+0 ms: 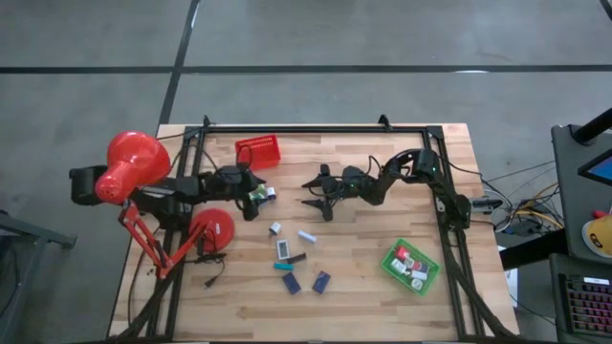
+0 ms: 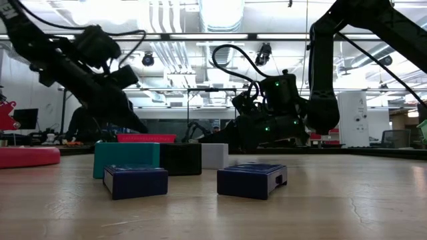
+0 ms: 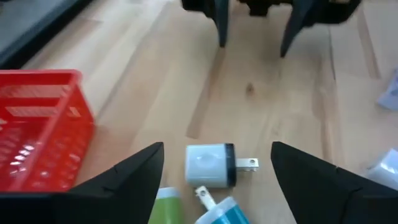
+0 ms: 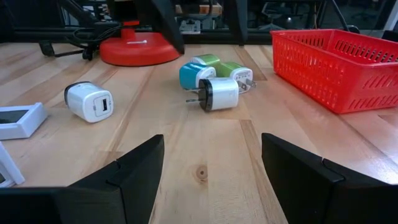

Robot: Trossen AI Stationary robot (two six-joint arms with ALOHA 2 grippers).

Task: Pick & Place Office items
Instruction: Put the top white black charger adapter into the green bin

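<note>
basket [image 1: 258, 151] | chargers [image 1: 262, 195]: just beside it, toward lamp base [image 1: 212, 229] | blocks [image 1: 304, 258]: farther from basket | tray [image 1: 410, 267]: well apart, items [image 1: 411, 265] in it

Bare worktop [image 1: 382, 225] between the two pincers. Red tray [image 1: 258, 151] and lamp base [image 1: 211, 229] flanking left pincer [image 1: 256, 196]; charger cluster [image 4: 214, 78] directly ahead.

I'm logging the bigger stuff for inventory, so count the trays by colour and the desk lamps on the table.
Red tray: 1
Green tray: 1
Red desk lamp: 1
Total: 3
</note>
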